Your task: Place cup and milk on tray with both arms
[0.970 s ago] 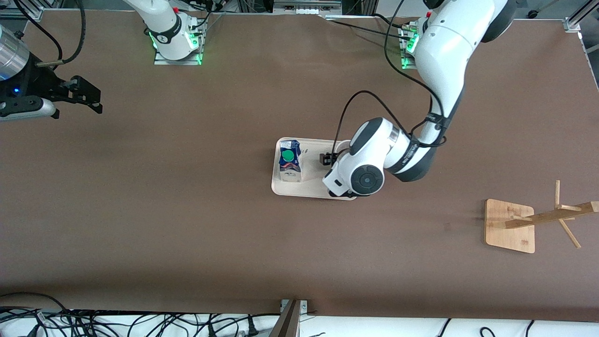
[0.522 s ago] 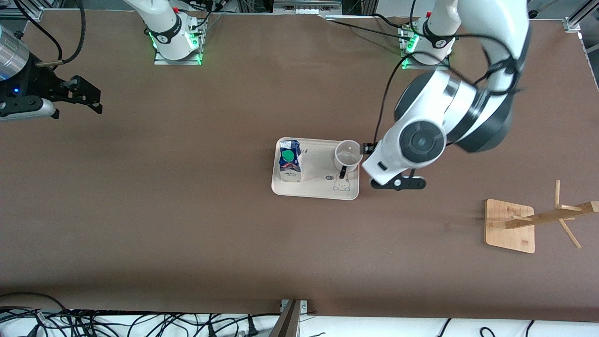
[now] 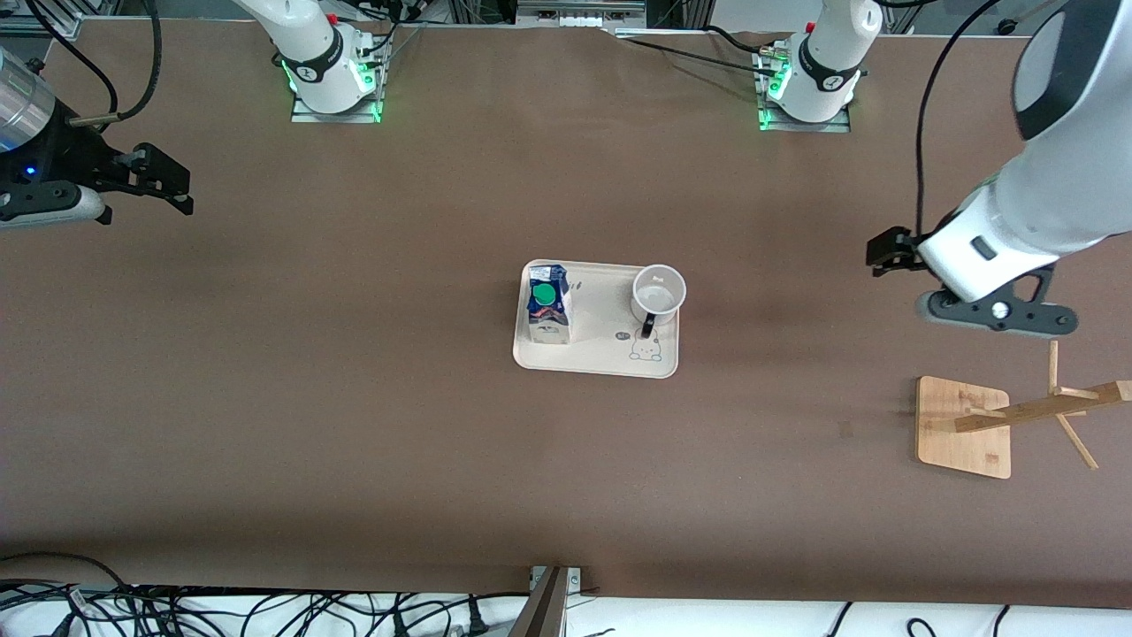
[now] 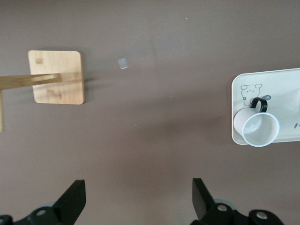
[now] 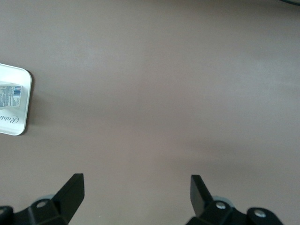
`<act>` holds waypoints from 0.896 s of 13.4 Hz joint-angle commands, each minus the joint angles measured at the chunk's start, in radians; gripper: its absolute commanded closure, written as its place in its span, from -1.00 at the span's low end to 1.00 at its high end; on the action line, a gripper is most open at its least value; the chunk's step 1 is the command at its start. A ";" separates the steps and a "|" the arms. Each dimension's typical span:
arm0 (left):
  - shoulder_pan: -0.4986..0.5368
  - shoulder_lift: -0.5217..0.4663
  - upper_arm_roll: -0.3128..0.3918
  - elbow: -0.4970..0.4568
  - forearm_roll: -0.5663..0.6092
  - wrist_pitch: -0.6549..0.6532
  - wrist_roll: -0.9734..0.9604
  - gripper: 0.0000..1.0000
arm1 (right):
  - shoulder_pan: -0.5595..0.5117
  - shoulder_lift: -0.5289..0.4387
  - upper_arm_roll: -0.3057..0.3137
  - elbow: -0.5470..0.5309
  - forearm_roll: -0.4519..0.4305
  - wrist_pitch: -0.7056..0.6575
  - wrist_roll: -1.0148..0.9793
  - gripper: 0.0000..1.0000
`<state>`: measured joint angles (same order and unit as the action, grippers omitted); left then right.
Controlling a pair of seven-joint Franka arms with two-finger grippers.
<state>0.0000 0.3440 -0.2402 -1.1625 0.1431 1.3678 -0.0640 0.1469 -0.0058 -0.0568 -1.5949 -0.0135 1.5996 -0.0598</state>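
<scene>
The cream tray (image 3: 601,345) lies mid-table. The milk carton (image 3: 548,305) stands upright on its end toward the right arm. The white cup (image 3: 659,295) stands upright on its end toward the left arm, black handle pointing at the front camera. My left gripper (image 3: 887,250) is open and empty, over bare table between the tray and the left arm's end. Its wrist view shows the fingers wide apart (image 4: 138,187), with the cup (image 4: 256,129) and tray (image 4: 281,79) off to one side. My right gripper (image 3: 168,181) waits open and empty at the right arm's end; its wrist view (image 5: 137,185) shows the tray's edge (image 5: 27,93).
A wooden rack with a square base (image 3: 964,426) stands near the left arm's end, nearer the front camera than the left gripper; it also shows in the left wrist view (image 4: 58,77). Cables lie along the table's front edge (image 3: 221,610).
The left gripper let go of the cup, which stays on the tray. The left arm rose and swung away toward its own end of the table. The right arm has not moved.
</scene>
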 commanded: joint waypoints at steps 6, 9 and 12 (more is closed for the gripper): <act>-0.034 -0.445 0.173 -0.603 -0.119 0.346 0.026 -1.00 | -0.006 0.006 0.008 0.018 -0.005 -0.007 0.012 -1.00; -0.021 -0.422 0.171 -0.597 -0.126 0.323 0.026 -1.00 | -0.006 0.006 0.008 0.018 -0.005 -0.007 0.012 -1.00; -0.020 -0.408 0.171 -0.576 -0.126 0.286 0.029 -1.00 | -0.006 0.006 0.008 0.018 -0.005 -0.007 0.012 -1.00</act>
<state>-0.0153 -0.0681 -0.0770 -1.7518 0.0323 1.6733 -0.0512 0.1469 -0.0057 -0.0567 -1.5944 -0.0135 1.5996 -0.0591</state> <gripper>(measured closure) 0.000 0.000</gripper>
